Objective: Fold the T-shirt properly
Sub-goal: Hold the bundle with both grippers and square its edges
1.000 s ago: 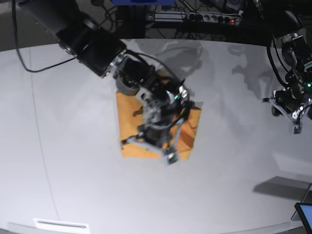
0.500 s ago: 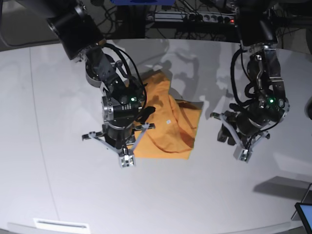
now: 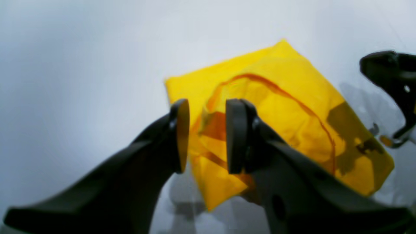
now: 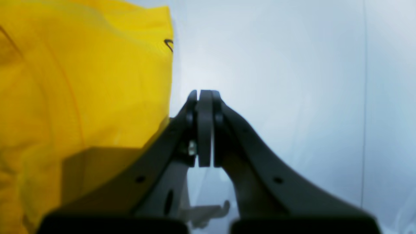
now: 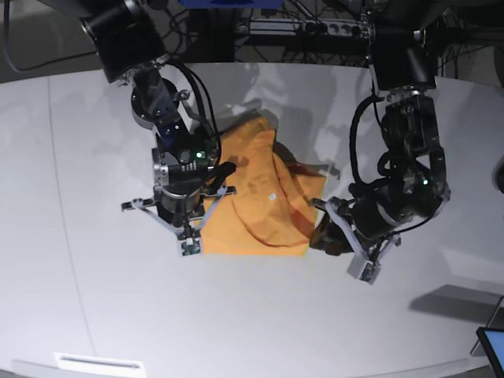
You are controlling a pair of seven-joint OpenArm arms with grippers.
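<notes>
- Left wrist view: the left tool (image 3: 204, 135) is standing part open and empty, its pads (image 3: 234, 135) framing the near edge of the shirt (image 3: 286, 110) without pinching it. The shirt is lying on the counter (image 3: 81, 65) as a rough square with a curved seam showing on top. The other arm's dark casing is intruding at the right edge.
- Right wrist view: the right tool (image 4: 204, 128) is fully closed on nothing, hanging just beside the shirt's (image 4: 81, 97) edge over bare counter (image 4: 292, 81). A small dark mark is showing near the shirt's corner.
- Base view: compared with a second ago, the right tool (image 5: 186, 236) is no longer over the shirt (image 5: 264, 209) but sitting at its left edge, while the left tool (image 5: 335, 232), formerly far right, is now arriving at the shirt's right edge. The bundle looks looser, with a flap raised; another fold is probably being prepared.
- Surroundings: cables and a power strip (image 5: 339, 30) are lying beyond the counter (image 5: 118, 315); nothing is blocking either arm.
</notes>
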